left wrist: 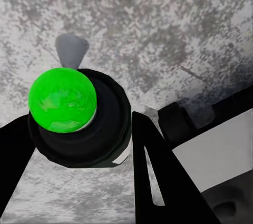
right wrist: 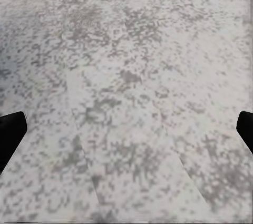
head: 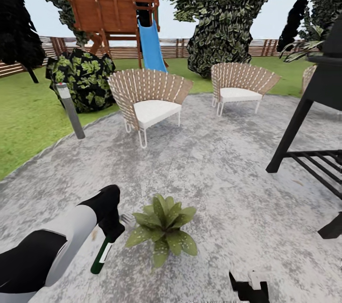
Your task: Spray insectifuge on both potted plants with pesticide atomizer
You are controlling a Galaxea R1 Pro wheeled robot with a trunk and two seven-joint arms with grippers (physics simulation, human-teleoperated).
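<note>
i held the slim dark-green pesticide atomizer (head: 102, 254) clamped in my left gripper (head: 110, 227), low left of frame, nozzle beside the small green-leaved potted plant (head: 163, 228) for spraying; right gripper (right wrist: 126, 129) gaped empty.

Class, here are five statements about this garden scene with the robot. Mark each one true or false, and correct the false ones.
1. The left gripper holds the pesticide atomizer. True.
2. A potted plant sits on the lawn. False: it sits on the grey paved patio.
3. Two woven chairs with white cushions stand on the patio, the nearer chair and the farther chair. True.
4. The slide on the wooden playhouse is red. False: it is blue.
5. The right gripper is closed on a second bottle. False: its fingers are spread apart with only paving between them.
</note>
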